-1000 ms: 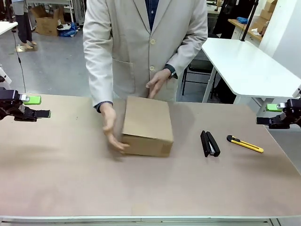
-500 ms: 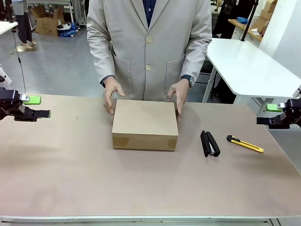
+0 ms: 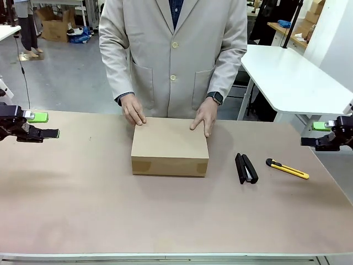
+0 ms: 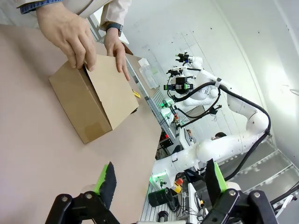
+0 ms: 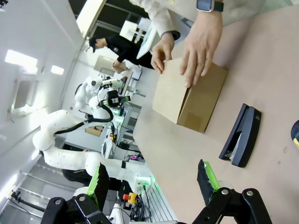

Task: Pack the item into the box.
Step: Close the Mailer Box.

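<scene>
At the bench's (image 3: 83, 210) left edge the left gripper (image 3: 39, 126) hangs well above the surface with its fingers spread wide and nothing between them; in the left wrist view its green-padded fingers (image 4: 106, 179) stand well apart over bare bench. Toward the middle of the bench, nearer the far edge, sits the box (image 3: 170, 146), a closed brown carton with its lid flat. The person stands at the far edge behind it in a light coat, one hand (image 3: 133, 109) resting its fingertips on the box's far left corner and the other hand (image 3: 203, 117) pressing on the far right corner of the lid. The navy pouch cannot be seen with the lid shut, so whether it lies inside cannot be told. To the right of the box, apart from it, a black stapler (image 3: 246, 168) lies on the bench, and farther right a yellow utility knife (image 3: 287, 169) lies at a slant. At the bench's right edge the right gripper (image 3: 320, 134) is likewise released, its fingers (image 5: 207, 178) wide apart in the right wrist view and grasping nothing.
</scene>
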Robot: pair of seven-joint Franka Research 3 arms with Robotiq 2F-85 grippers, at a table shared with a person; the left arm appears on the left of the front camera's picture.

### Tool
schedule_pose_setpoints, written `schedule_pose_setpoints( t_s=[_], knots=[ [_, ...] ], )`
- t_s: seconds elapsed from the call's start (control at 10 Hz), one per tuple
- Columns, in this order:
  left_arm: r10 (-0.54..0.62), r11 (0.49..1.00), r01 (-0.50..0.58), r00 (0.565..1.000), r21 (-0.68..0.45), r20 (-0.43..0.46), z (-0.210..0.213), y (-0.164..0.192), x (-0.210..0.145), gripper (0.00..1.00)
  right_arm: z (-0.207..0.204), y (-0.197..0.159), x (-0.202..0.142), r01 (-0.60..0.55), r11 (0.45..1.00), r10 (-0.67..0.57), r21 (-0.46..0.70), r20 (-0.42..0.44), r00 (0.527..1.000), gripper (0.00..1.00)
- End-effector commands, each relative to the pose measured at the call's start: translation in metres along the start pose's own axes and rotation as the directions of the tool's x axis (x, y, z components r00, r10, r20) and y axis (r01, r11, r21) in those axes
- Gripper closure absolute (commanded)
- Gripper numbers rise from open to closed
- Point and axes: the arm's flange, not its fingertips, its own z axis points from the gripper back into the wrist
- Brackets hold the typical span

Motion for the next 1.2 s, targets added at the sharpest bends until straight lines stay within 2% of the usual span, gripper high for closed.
schedule_pose_setpoints(
  t_s=[0.0, 1.1],
  knots=[
    [-0.019, 1.000, 0.019, 1.000, 0.005, -0.006, 0.0021, -0.0006, -0.0011, 0.00, 0.0003, 0.0039, -0.0010, -0.005, 1.000, 0.005, 0.003, -0.012, 1.000, 0.00],
    [-0.019, 1.000, 0.019, 1.000, 0.005, -0.006, 0.0021, -0.0006, -0.0011, 0.00, 0.0003, 0.0039, -0.0010, -0.005, 1.000, 0.005, 0.003, -0.012, 1.000, 0.00]
  ],
)
